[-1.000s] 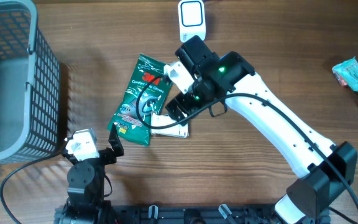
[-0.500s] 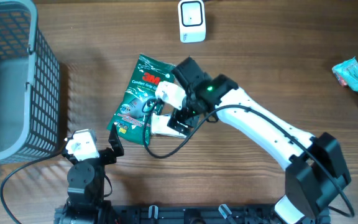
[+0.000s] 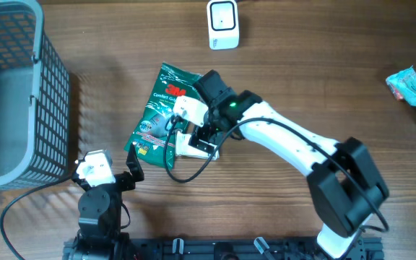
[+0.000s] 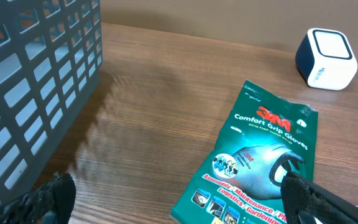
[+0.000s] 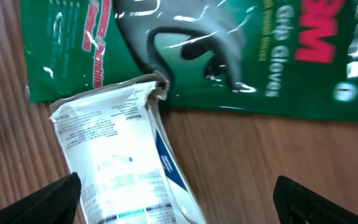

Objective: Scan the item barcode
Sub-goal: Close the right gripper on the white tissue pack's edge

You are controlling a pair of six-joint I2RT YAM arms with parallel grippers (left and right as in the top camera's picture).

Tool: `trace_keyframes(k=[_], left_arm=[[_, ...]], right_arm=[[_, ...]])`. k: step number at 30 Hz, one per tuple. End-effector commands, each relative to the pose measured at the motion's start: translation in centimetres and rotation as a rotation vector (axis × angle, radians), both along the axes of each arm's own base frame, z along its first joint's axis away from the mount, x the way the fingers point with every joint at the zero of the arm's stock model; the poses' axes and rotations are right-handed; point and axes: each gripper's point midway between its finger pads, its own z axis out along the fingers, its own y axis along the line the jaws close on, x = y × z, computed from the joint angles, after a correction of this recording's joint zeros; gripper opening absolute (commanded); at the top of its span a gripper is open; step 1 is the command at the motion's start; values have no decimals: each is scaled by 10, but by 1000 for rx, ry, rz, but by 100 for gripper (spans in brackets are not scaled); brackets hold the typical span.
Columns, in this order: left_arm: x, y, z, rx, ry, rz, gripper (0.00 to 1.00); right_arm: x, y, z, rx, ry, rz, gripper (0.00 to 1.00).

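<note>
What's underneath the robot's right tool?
The right tool hangs open over a white packet and a green glove bag lying on the wooden table. From above, the arm hides part of the packet.

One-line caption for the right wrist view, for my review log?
Open right fingers poised above a white printed pouch lying against a green 3M glove packet on the wooden table.

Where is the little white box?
From overhead, the little white box stands at the top middle, just beyond the top end of the green glove packet.
</note>
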Motion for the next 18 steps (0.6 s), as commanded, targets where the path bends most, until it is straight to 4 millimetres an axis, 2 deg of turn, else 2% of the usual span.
trace_keyframes(k=[1,9,16,18], left_arm=[[0,-2,-1,-18,-6,-3,100],[0,-2,-1,-18,-6,-3,100],[0,-2,-1,-18,-6,-3,100],[0,-2,-1,-18,-6,-3,100]], right_arm=[[-19,14,-22,-26,27,91,100],[-27,20,-54,-113,5,143,100],[-13,26,-62,-114,-58,151,100],[-14,23,-70,-128,-43,149,100]])
